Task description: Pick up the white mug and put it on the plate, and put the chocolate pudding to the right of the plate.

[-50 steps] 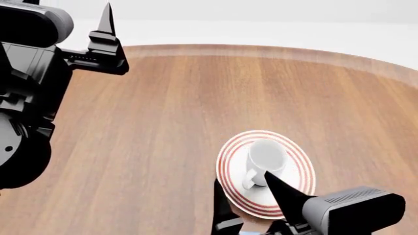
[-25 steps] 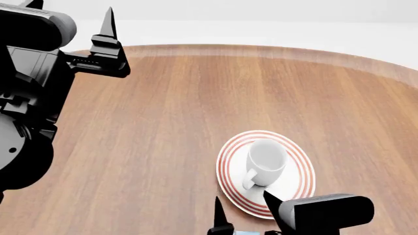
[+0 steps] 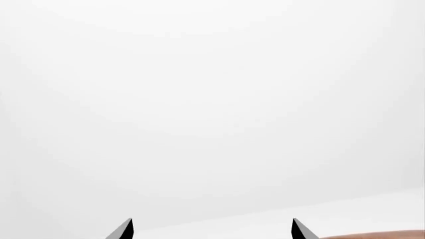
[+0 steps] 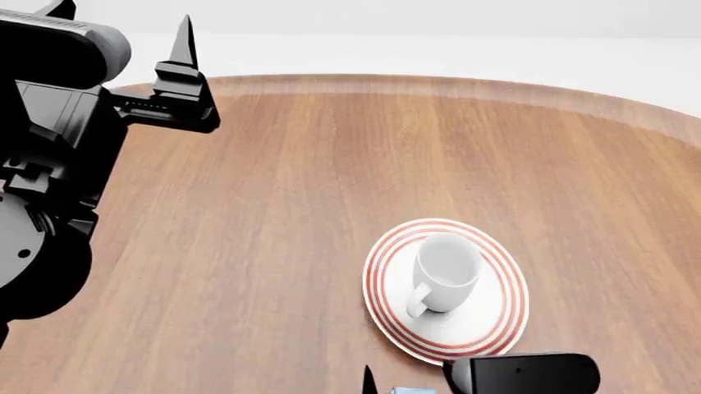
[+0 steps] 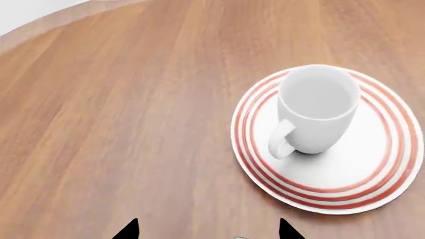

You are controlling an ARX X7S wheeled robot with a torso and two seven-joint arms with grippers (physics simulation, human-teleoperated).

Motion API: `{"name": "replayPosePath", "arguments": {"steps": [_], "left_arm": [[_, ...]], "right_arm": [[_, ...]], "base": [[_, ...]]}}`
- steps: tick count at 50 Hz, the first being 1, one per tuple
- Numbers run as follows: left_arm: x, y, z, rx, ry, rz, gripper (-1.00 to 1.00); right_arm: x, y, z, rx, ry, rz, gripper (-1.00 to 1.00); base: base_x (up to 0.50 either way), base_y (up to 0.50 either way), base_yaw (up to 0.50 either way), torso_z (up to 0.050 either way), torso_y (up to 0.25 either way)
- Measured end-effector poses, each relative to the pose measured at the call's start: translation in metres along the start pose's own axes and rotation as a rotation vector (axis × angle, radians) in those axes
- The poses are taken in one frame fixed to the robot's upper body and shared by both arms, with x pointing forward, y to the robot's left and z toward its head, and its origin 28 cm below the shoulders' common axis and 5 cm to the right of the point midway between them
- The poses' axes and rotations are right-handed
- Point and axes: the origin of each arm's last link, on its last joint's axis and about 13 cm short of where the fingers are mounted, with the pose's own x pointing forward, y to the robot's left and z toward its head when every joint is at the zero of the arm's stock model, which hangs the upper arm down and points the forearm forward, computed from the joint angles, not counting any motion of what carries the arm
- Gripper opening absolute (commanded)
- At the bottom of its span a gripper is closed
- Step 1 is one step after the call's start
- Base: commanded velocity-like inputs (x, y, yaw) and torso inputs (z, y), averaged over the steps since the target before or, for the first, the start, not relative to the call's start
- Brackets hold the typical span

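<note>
The white mug (image 4: pixel 445 271) stands upright on the red-ringed plate (image 4: pixel 495 316), its handle toward me; the right wrist view also shows the mug (image 5: pixel 317 112) on the plate (image 5: pixel 371 169). Only a light blue sliver of the chocolate pudding (image 4: pixel 411 391) shows at the head view's bottom edge, near side of the plate, and a pale corner of the pudding (image 5: pixel 243 238) between the right fingertips. My right gripper (image 5: pixel 207 230) is open, low and near of the plate. My left gripper (image 3: pixel 211 231) is open and holds nothing, raised at the table's far left.
The round wooden table (image 4: pixel 274 205) has its far rim (image 4: pixel 438 82) against a white floor. My left arm (image 4: pixel 55 164) fills the left side of the head view. The right arm's housing (image 4: pixel 524 373) covers the plate's near edge.
My right gripper has drawn back toward me, off the plate's near rim, and now mostly lies below the head view. The mug, plate and left arm stayed put.
</note>
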Motion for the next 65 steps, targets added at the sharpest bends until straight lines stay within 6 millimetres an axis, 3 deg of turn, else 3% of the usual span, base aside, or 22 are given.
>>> {"name": "replayPosePath", "arguments": {"steps": [30,65], "left_arm": [[0.0,-0.002,-0.009,-0.009,0.024,-0.001,1.0],[0.0,-0.002,-0.014,-0.022,0.042,0.0,1.0]], "right_arm": [[-0.001,-0.007,-0.008,0.038,0.083,-0.092,1.0],[0.014,-0.008,-0.01,0.045,0.129,-0.153,1.0]], "base": [[0.0,0.0,0.0,0.0,0.0],[0.0,0.0,0.0,0.0,0.0]]}}
